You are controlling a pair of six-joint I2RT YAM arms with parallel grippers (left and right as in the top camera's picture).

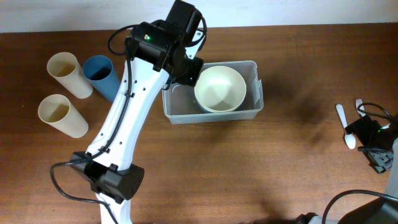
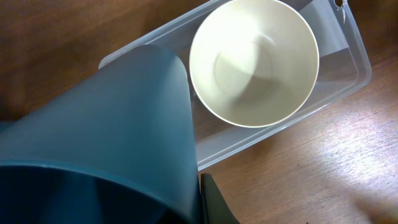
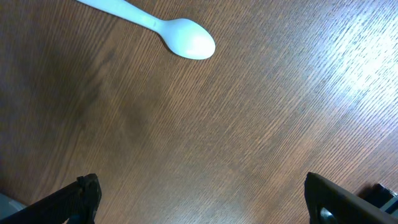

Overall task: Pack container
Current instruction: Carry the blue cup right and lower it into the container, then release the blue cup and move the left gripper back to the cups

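Between the left jaws, pinched, hangs one blue plastic cup; beneath, one clear plastic container holds one white bowl; right jaws spread.

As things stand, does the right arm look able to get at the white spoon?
Likely yes: the right claw stands open over bare tabletop, and the white spoon lies flat just ahead of it, with nothing between them.
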